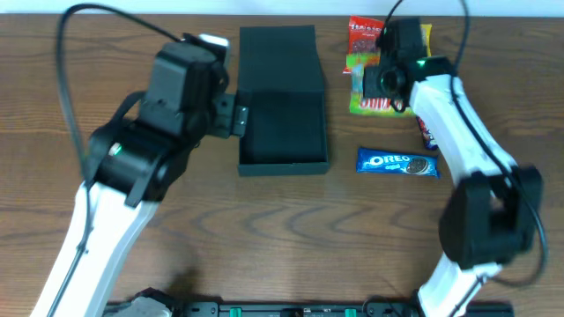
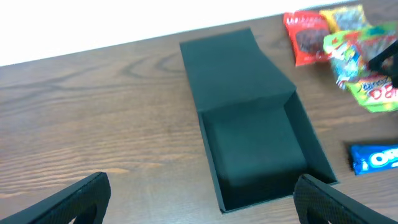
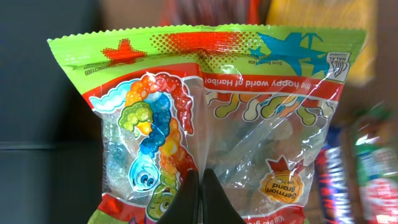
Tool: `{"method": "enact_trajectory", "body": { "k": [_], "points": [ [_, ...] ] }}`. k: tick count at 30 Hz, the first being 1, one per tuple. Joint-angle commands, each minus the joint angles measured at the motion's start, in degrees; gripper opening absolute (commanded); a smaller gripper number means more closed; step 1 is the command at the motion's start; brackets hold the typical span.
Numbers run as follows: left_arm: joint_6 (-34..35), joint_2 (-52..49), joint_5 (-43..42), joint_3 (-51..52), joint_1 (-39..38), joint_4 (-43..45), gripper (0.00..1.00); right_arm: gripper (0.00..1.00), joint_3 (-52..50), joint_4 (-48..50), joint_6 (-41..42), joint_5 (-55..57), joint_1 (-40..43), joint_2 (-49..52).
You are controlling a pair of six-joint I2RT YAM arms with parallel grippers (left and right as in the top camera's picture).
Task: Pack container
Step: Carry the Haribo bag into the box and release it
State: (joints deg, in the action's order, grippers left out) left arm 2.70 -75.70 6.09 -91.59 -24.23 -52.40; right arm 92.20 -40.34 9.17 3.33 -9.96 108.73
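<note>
The container is a dark teal-black box, open, its flap lid lying back toward the far edge; it looks empty in the left wrist view. My left gripper is open and empty, hovering just left of the box's near corner. My right gripper is shut on a green Haribo gummy bag, pinching its middle seam; the overhead view shows the bag right of the box, under the wrist.
A blue Oreo packet lies right of the box. A red snack packet and a yellow one lie at the back right. Another packet sits partly under the right arm.
</note>
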Motion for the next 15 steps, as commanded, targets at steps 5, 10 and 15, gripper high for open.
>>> {"method": "enact_trajectory", "body": {
  "k": [5, 10, 15],
  "points": [
    [-1.0, 7.1, 1.4, -0.2, -0.1, -3.3, 0.95, 0.01, 1.8, -2.9, -10.6, -7.7, -9.3, -8.8],
    [-1.1, 11.8, 1.4, -0.2, -0.1, -5.0, 0.95, 0.01, 1.5, -9.8, -38.4, -23.8, -14.9, -7.1],
    [-1.5, 16.5, 1.6, -0.2, -0.1, -6.9, 0.95, 0.01, 1.3, -11.8, -53.7, -24.9, -17.9, -4.2]
  ]
}}
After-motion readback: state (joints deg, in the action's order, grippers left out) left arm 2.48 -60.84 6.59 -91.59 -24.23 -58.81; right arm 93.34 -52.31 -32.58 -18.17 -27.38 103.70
